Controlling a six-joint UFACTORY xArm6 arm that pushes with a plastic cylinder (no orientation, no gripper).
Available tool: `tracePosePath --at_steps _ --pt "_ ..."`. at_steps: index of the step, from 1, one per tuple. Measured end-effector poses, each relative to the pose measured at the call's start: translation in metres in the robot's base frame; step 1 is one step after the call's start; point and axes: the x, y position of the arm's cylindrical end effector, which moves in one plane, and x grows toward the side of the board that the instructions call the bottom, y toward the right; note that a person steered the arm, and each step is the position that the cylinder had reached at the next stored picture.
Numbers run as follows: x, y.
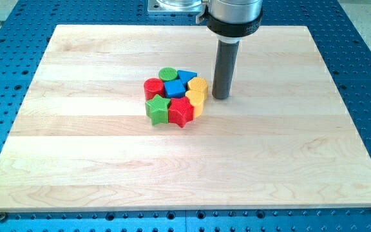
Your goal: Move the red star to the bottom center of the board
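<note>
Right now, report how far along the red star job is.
Done: nothing; the red star sits packed in the cluster at mid-board beside the green star. In hand: my tip stands right of the yellow blocks, apart from the star. Left: the whole push to bottom center.

Lab — blue perforated bench (353,38)

Red star (181,111), lying flat near the board's centre (bottom edge of a tight cluster), touching neighbouring blocks on its left and right
</note>
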Motion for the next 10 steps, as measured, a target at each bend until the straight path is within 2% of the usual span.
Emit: tracePosePath --at_steps 8,9,10 --pt "-0.004 0.003" --pt "0.025 0.002" --pt "0.086 0.012"
